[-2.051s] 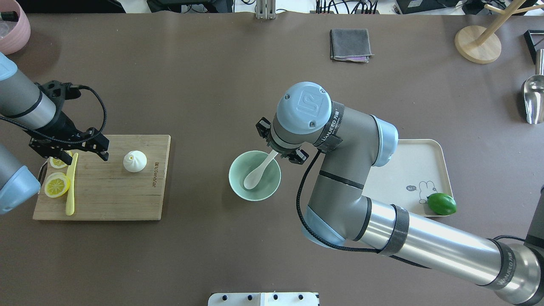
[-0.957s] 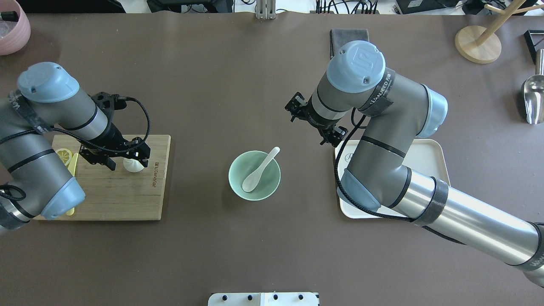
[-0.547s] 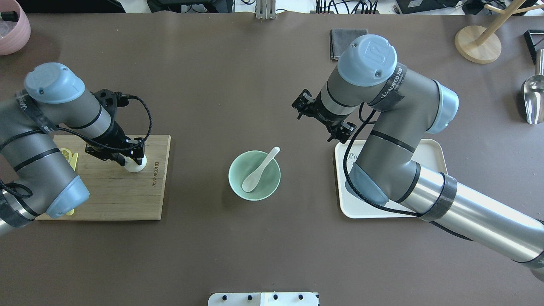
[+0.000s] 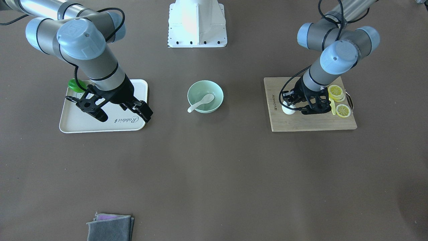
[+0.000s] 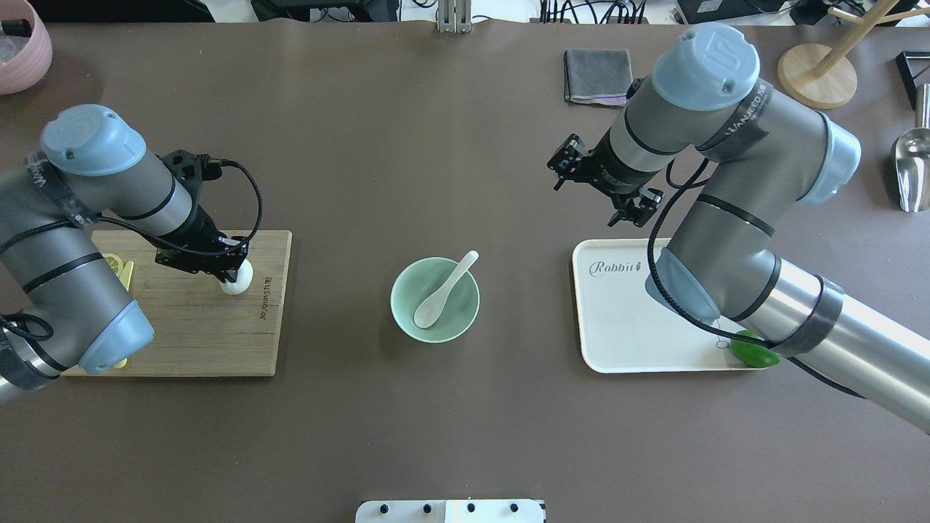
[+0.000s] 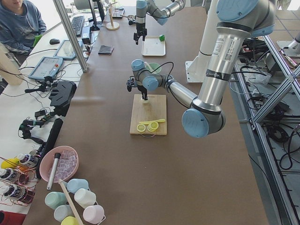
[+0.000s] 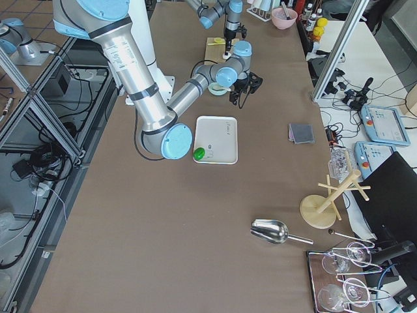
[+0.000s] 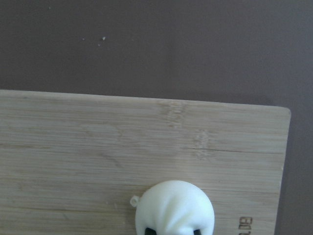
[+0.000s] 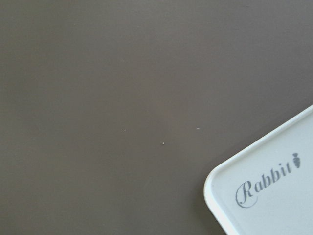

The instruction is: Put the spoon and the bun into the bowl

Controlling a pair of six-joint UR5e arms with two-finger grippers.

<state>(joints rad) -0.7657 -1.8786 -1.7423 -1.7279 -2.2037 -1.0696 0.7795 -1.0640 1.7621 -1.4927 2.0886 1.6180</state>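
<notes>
The white spoon [image 5: 439,294] lies in the mint-green bowl [image 5: 398,290] at the table's middle, scoop down and handle on the far right rim; both also show in the front view, the spoon [image 4: 200,102] and the bowl [image 4: 216,92]. The white bun [image 5: 238,277] sits on the wooden cutting board [image 5: 196,334]. My left gripper [image 5: 218,263] is down over the bun [image 4: 288,109], and in the left wrist view its dark fingertips press into the bun [image 8: 175,205]. My right gripper [image 4: 123,114] is open and empty, over the tray's corner.
Lemon slices [image 4: 336,91] and a pale-yellow knife [image 4: 332,106] lie on the board behind my left arm. A white tray [image 5: 632,327] holds a green lime [image 5: 752,352]. A grey cloth [image 5: 597,75], a wooden stand [image 5: 817,73] and a metal scoop [image 5: 912,167] are at the back right.
My right gripper let go of the spoon in the bowl and drew back to the right. My left gripper moved right over the board and came down onto the bun.
</notes>
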